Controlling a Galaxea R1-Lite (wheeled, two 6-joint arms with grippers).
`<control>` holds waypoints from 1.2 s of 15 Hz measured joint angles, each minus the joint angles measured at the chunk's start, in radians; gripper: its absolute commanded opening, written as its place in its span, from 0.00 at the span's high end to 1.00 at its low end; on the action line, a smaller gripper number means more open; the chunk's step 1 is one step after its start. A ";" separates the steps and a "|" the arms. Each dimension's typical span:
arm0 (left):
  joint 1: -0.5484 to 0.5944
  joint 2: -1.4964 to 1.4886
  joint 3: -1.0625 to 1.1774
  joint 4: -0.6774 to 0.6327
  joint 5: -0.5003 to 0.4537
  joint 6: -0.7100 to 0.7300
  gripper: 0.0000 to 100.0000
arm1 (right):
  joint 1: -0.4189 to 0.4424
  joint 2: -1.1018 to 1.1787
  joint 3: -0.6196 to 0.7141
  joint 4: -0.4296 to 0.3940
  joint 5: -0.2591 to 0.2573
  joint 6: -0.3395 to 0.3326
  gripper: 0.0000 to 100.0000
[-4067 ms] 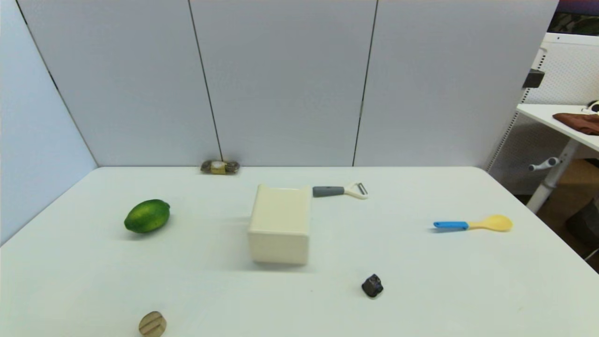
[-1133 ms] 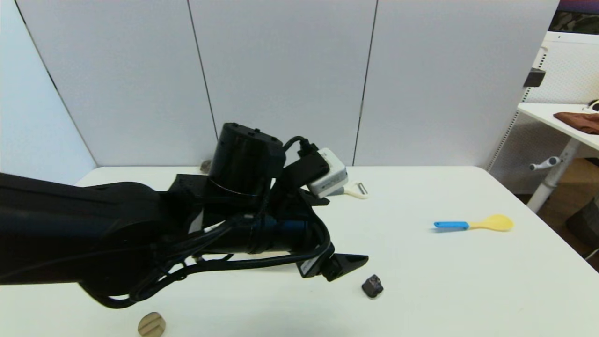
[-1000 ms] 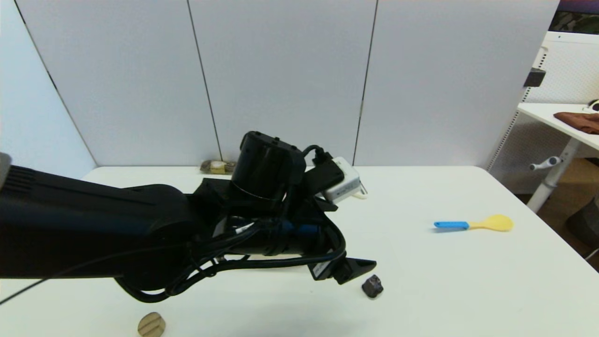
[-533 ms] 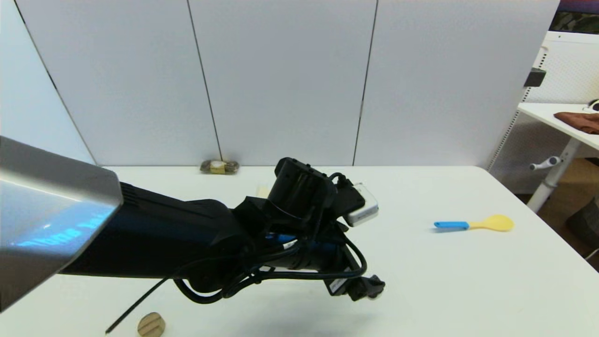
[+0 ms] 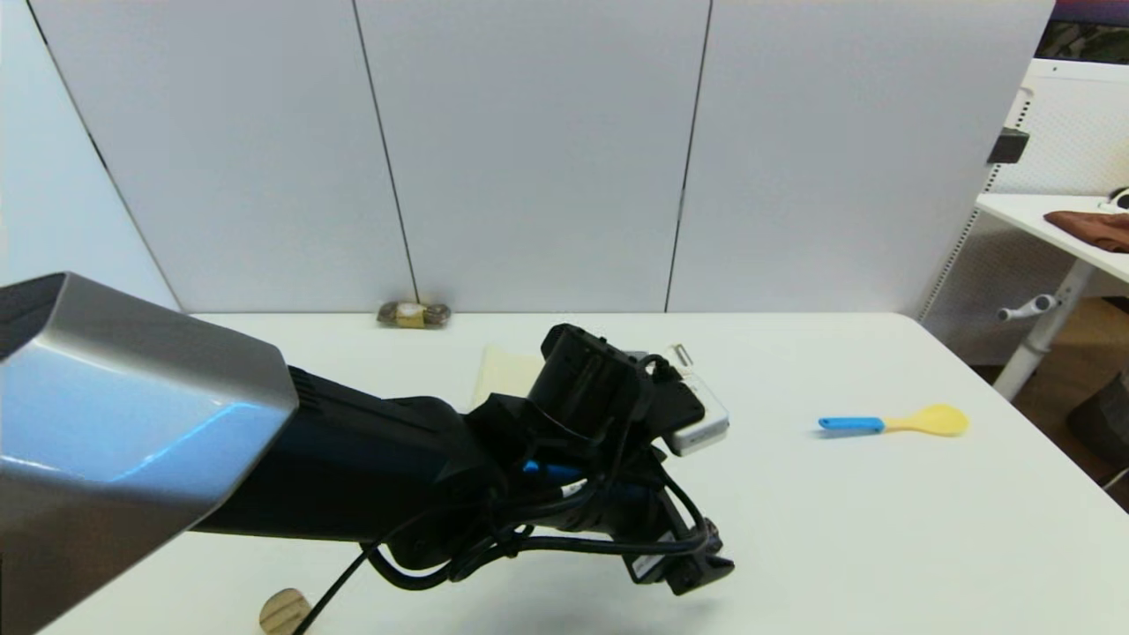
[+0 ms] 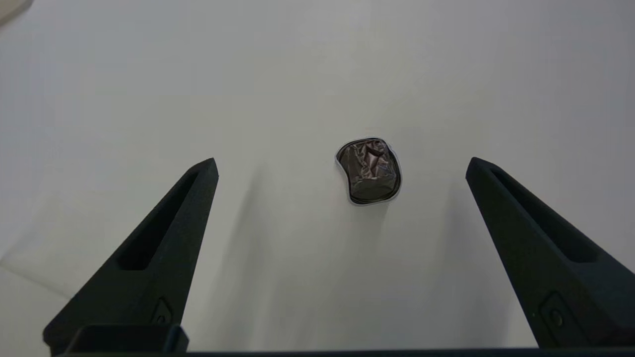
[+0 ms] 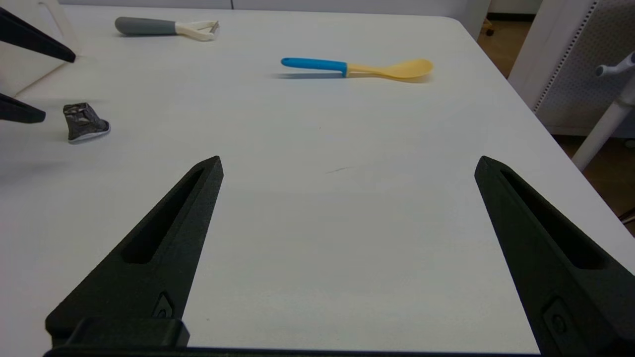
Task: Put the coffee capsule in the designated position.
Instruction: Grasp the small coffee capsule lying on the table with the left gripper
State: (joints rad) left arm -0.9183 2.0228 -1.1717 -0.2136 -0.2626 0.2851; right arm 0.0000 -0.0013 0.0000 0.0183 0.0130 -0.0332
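The coffee capsule (image 6: 369, 171), a small crumpled dark-brown piece, lies on the white table (image 6: 149, 74). My left gripper (image 6: 342, 161) hovers near it, open, and the capsule sits below and just beyond the fingertips, touching neither. In the head view the left gripper (image 5: 701, 564) is at the table's front centre and hides the capsule. The right wrist view shows the capsule (image 7: 84, 122) just beyond the left fingers (image 7: 22, 113). My right gripper (image 7: 347, 161) is open and holds nothing, low over the table's right front. It is out of the head view.
A cream box (image 5: 503, 366) stands behind the left arm, with a grey-handled peeler (image 7: 163, 27) beyond it. A blue-and-yellow spoon (image 5: 891, 423) lies to the right. A tan grooved disc (image 5: 284, 610) sits front left. A dark-and-yellow wrapped piece (image 5: 413, 313) lies by the wall.
My left arm has swung in from the left and come down towards the capsule. Its open fingers now hover a little above and short of the capsule, which has not moved.
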 measured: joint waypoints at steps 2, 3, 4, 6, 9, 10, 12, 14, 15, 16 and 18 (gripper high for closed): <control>-0.014 0.007 0.000 -0.002 0.000 -0.001 0.00 | 0.000 0.000 0.000 0.000 0.000 0.000 0.00; -0.018 0.011 0.000 -0.002 0.000 -0.001 0.00 | 0.000 0.000 0.000 0.000 0.000 0.000 0.00; -0.021 0.015 0.000 -0.004 0.000 -0.001 0.00 | 0.000 0.000 0.000 0.000 0.000 0.000 0.00; -0.031 0.025 -0.003 -0.004 0.000 -0.003 0.00 | 0.000 0.000 0.000 0.000 0.000 0.000 0.00; -0.037 0.041 -0.008 -0.006 0.000 -0.003 0.00 | 0.000 0.000 0.000 0.000 0.000 0.000 0.00; -0.039 0.046 -0.010 -0.005 0.000 -0.003 0.00 | 0.000 0.000 0.000 0.000 0.000 0.000 0.00; -0.041 0.055 -0.014 -0.005 0.000 -0.001 0.00 | 0.000 0.000 0.000 0.000 0.000 0.000 0.00; -0.041 0.063 -0.016 -0.005 0.000 -0.001 0.00 | 0.000 0.000 0.000 0.000 0.000 0.000 0.00; -0.041 0.065 -0.016 -0.004 0.000 -0.001 0.00 | 0.000 0.000 0.000 0.000 0.000 0.000 0.00; -0.041 0.067 -0.016 -0.004 0.000 -0.001 0.00 | 0.000 0.000 0.000 0.000 0.000 0.000 0.00; -0.040 0.070 -0.016 -0.004 0.000 -0.001 0.00 | 0.000 0.000 0.000 0.000 0.000 0.000 0.00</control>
State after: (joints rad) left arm -0.9587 2.0932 -1.1872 -0.2179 -0.2621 0.2838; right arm 0.0000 -0.0013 0.0000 0.0183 0.0128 -0.0330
